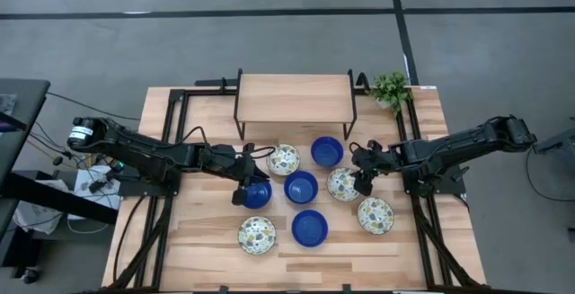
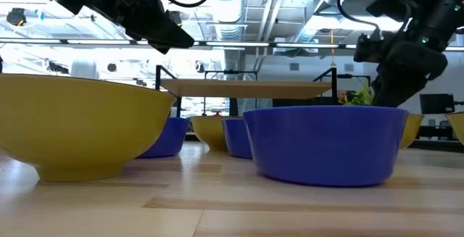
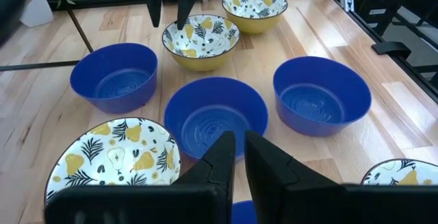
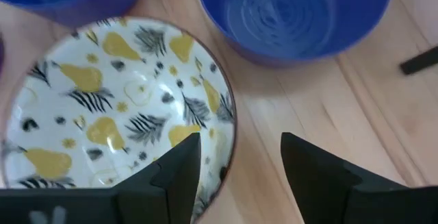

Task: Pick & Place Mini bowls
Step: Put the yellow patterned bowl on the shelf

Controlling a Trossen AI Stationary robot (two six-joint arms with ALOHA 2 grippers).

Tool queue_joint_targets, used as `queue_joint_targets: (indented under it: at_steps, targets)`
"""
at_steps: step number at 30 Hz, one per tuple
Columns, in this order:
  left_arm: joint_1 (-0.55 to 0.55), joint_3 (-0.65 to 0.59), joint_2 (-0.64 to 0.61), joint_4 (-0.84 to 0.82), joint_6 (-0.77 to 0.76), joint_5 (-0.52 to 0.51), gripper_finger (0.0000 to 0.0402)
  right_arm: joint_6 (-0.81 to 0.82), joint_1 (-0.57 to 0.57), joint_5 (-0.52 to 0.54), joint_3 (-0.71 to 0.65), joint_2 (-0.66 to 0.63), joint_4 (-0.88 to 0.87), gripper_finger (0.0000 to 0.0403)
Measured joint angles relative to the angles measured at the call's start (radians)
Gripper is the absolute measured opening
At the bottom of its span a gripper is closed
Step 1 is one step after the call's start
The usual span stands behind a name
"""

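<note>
Overhead, the left gripper (image 1: 244,189) hangs above the leftmost blue bowl (image 1: 258,194), its fingers (image 3: 220,157) drawn almost together with only a slit between them and nothing pinched; the low view shows it raised well off the wooden table (image 1: 180,240). In front of it, near the table's front edge, sits a patterned bowl (image 1: 257,235) with yellow pears and dark leaves painted inside and a yellow outer wall. Just behind the left gripper is a second patterned bowl (image 1: 283,159). Toward the middle, two more blue bowls stand one behind the other, the centre one (image 1: 301,187) and the front one (image 1: 309,227), both showing only ringed glaze inside. A fourth blue bowl (image 1: 327,151) sits near the wooden shelf (image 1: 295,99). Right of centre, the right gripper (image 1: 364,184) hovers at the rim of a third patterned bowl (image 1: 342,184), its fingers (image 4: 179,172) partly open, one over the bowl's inside and one over bare wood. The last patterned bowl (image 1: 375,215) lies farthest right, with a small leafy plant (image 1: 391,87) at the back corner
</note>
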Motion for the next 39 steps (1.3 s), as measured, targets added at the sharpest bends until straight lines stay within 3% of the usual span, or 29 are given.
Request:
queue_joint_targets:
  at_steps: [39]
  targets:
    - [0.0, 0.0, 0.0, 0.005, 0.0, 0.0, 0.0033, 0.019, 0.002, -0.029, -0.009, 0.0, 0.027, 0.0134]
